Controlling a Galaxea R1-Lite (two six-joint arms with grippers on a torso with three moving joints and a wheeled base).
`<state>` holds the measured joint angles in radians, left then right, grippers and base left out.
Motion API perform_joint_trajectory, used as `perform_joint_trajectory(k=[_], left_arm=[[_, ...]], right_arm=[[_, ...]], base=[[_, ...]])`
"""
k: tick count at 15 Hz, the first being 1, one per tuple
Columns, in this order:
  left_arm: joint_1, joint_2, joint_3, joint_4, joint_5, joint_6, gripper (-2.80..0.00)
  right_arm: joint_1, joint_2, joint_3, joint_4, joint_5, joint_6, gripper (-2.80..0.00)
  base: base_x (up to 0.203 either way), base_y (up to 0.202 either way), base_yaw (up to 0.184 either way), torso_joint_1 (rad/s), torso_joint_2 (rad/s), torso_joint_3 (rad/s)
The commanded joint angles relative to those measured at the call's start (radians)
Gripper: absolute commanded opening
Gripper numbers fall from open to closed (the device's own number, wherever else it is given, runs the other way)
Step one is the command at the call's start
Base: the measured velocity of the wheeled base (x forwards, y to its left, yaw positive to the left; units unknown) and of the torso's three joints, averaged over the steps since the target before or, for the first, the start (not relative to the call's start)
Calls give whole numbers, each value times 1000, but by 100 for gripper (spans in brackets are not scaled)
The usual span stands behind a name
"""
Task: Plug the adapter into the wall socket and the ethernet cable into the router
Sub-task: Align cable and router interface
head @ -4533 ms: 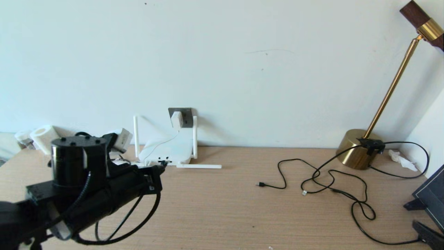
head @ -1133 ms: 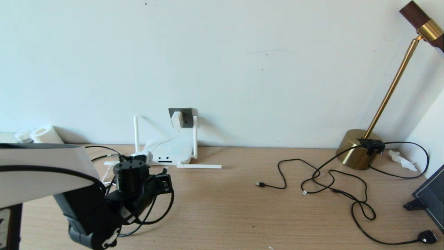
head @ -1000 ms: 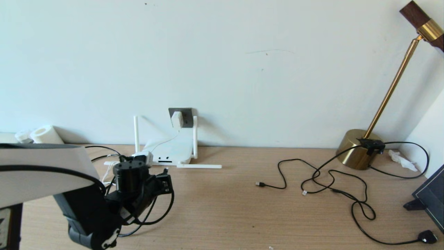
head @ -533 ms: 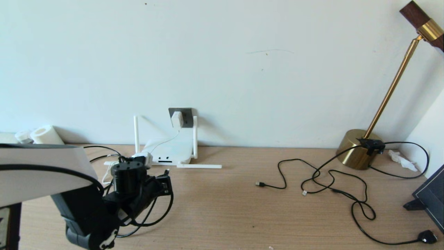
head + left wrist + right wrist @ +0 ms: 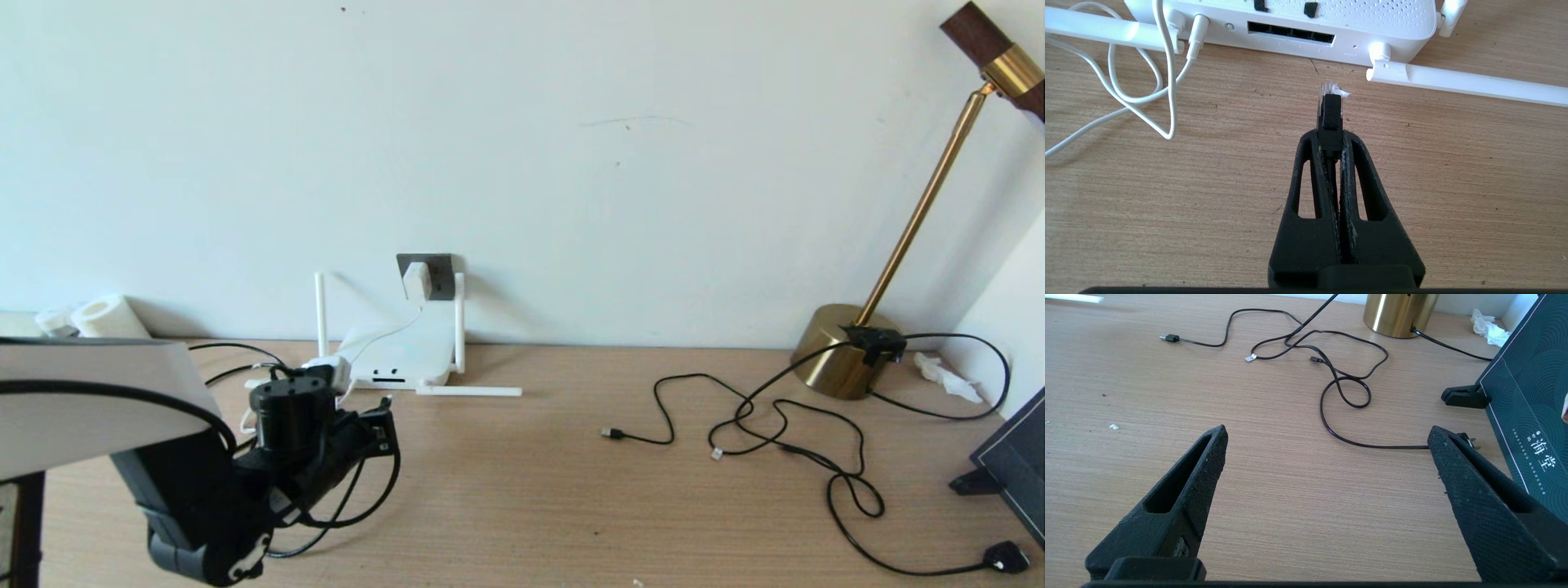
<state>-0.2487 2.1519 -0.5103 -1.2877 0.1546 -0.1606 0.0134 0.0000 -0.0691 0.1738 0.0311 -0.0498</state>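
The white adapter (image 5: 416, 280) sits in the dark grey wall socket (image 5: 439, 276), and its thin white cord (image 5: 1163, 81) runs down to the router. The white router (image 5: 404, 355) lies flat below the socket with its dark ports (image 5: 1291, 32) facing me. My left gripper (image 5: 1331, 136) is shut on the ethernet cable (image 5: 1331, 110), whose clear clip connector points at the ports from a short gap away. In the head view the left gripper (image 5: 384, 412) hovers just in front of the router. The right gripper (image 5: 1327, 435) is open over bare table, out of the head view.
One router antenna (image 5: 1466, 81) lies flat on the table beside the connector. Thin black cords (image 5: 775, 425) sprawl across the right side, ending in a black plug (image 5: 1000, 558). A brass lamp base (image 5: 841, 351) and a dark box (image 5: 1531, 396) stand at the right.
Since 4.5 s ago the left gripper came down toward the router's ports with the connector; in the last second it drifted slightly left. The right gripper left the head view.
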Motion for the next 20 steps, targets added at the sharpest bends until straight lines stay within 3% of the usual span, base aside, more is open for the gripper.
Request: perform_joint_trajectory(k=[1, 20], left_arm=[[2, 2, -4, -5, 0, 0, -280], [20, 115, -111, -7, 0, 1, -280]], right_arm=[[0, 2, 0, 1, 1, -1, 0], [0, 2, 0, 1, 0, -1, 0]], base=[[0, 0, 0, 0, 0, 0], [0, 0, 0, 0, 0, 0]])
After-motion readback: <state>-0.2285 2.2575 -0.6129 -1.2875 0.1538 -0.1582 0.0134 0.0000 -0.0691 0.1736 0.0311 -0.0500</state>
